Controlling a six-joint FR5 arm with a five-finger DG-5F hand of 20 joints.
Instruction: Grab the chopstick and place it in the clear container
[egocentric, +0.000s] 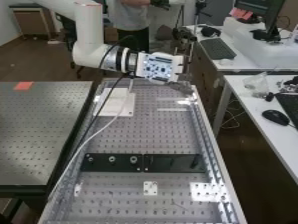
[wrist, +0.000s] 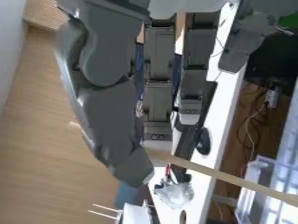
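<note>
Slim pale chopstick (wrist: 219, 173) aslant, pinched in the hand (egocentric: 159, 68), visually overlapping the boxy clear container (wrist: 246, 198).

Perforated metal counter (egocentric: 159, 135), bright glare patches at its near right corner and along the right edge. Second perforated bench (egocentric: 40, 135) beside the left edge, gap between; orange-pink note (egocentric: 23, 86) on it. Two white desks past the right edge: far one (egocentric: 249, 62) with keyboard (egocentric: 217, 48) and monitor (egocentric: 258, 7), nearer one (egocentric: 247, 107) with black mouse (egocentric: 275, 117). Brown wood-look floor (egocentric: 40, 57), loose cables by the nearer desk's leg. Low cabinet (egocentric: 38, 23) beyond far left corner, pale wall (egocentric: 5, 25) near it.
</note>
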